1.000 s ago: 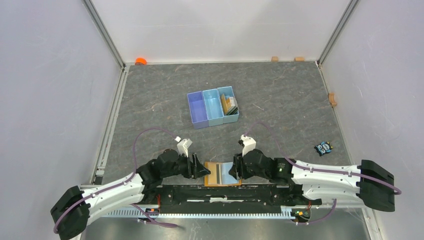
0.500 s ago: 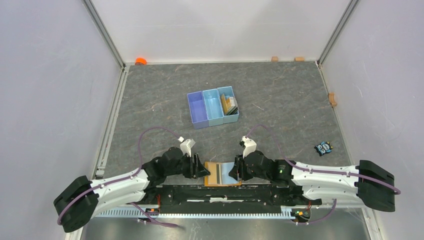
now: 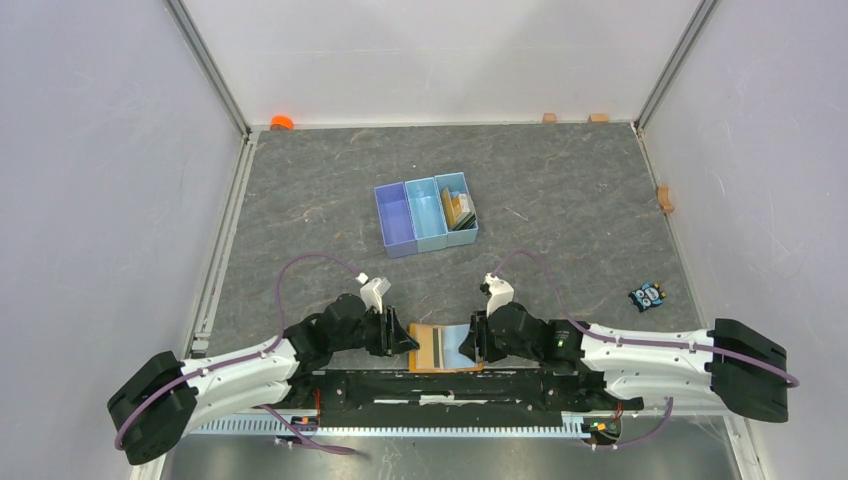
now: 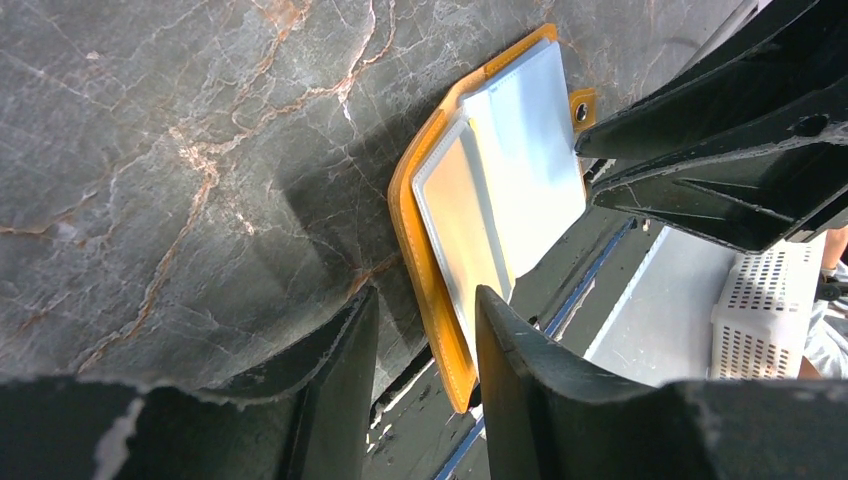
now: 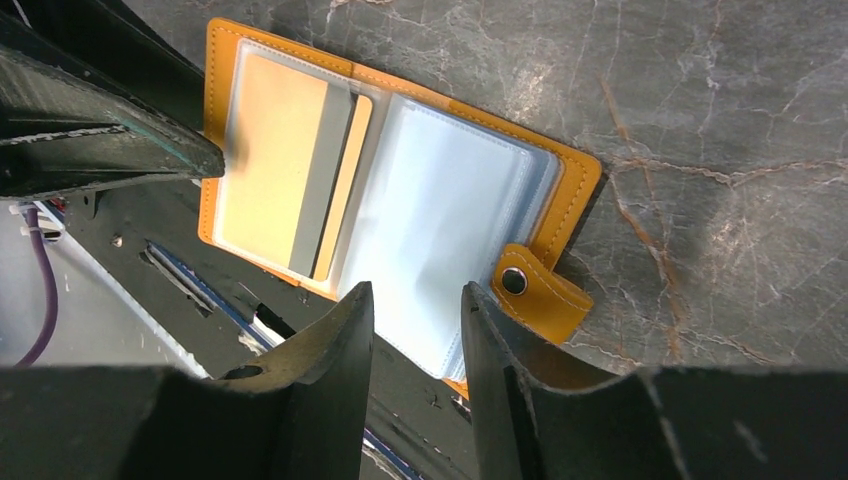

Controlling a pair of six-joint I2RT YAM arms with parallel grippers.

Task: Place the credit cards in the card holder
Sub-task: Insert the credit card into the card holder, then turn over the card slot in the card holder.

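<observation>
Narrowing since a second ago, left fingers (image 4: pixel 335 390) and right fingers (image 5: pixel 325 390) straddle the open card holder (image 5: pixel 440 200) at the near edge of the counter (image 3: pixel 560 200). Whether either pinches it, I cannot tell. Catching only a sleeve could drag it off.

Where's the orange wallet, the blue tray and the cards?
Card holder (image 5: pixel 440 210), right wrist view, on its clear sleeve.
Blue tray (image 3: pixel 395 215), top view, on its empty left compartment.
Credit cards (image 3: pixel 460 208), top view, on the stack.
</observation>
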